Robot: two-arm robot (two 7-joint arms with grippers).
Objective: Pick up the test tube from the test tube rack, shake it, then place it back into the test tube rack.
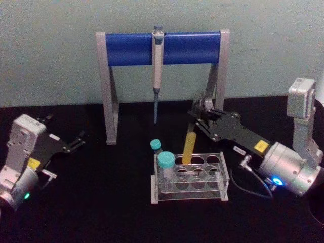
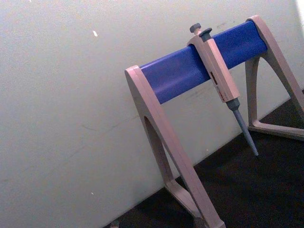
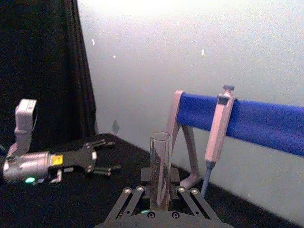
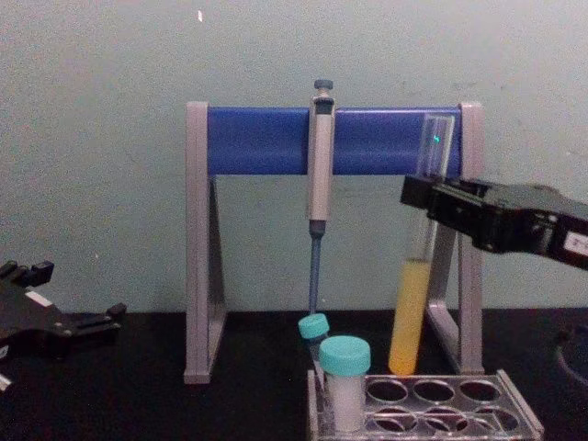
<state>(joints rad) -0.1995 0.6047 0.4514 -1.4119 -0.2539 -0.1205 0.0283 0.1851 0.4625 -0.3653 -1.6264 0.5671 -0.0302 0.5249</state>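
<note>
Test tube (image 4: 410, 312): clear glass, uncapped, yellow liquid in the lower part. It leans, mouth toward the robot's right, with its base at a back-row hole of the test tube rack (image 4: 519, 415). Cannot tell whether the base sits just inside the hole or just above it.

Right gripper (image 4: 421, 197): fingers clamped on bare glass above the liquid line and below the mouth.

Handling (judged): light, stiff, brittle and smooth, so a firm squeeze risks a crack and a loose one a slip. With the top open, any shake must keep the mouth up. The present hold, high and clear of the liquid, looks suitable.

Nearby:
- Two teal-capped vials (image 4: 344, 356) stand at the rack's left end, apart from the tube.
- Pipette (image 4: 320, 165) hangs from the stand (image 4: 257, 140) behind, its tip near the tube's left side.
- The stand's right leg is close behind the tube and limits swing room.

Left gripper (image 1: 78, 140): held still above the table well to the left, fingers apart, holding nothing.
</note>
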